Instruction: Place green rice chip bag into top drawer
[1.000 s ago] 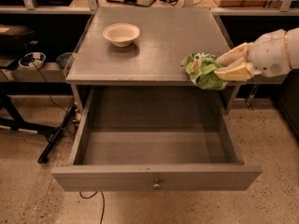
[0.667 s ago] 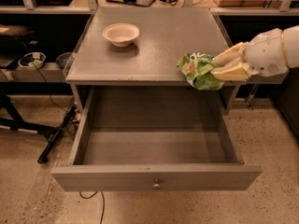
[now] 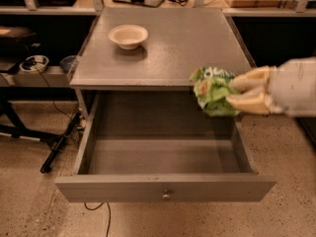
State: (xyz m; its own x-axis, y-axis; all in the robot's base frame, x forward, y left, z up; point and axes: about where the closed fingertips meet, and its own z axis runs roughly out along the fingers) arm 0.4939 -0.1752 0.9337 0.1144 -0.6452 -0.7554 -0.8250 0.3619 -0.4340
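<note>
The green rice chip bag [image 3: 212, 90] is crumpled and held in the air, above the right rear part of the open top drawer [image 3: 163, 154] and level with the cabinet top's front edge. My gripper [image 3: 237, 92] comes in from the right, its cream fingers [image 3: 249, 80] shut on the bag's right side. The drawer is pulled fully out; its front panel carries a small brass knob [image 3: 166, 195]. Nothing lies inside it.
A cream round bowl [image 3: 128, 35] stands on the grey cabinet top [image 3: 187, 43] at the back left. Shelves with cables and small items [image 3: 34, 63] run to the left, and a black stand leg [image 3: 57, 144] lies on the speckled floor.
My gripper and the bag have moved forward, from over the cabinet top's right edge to over the drawer's right rear.
</note>
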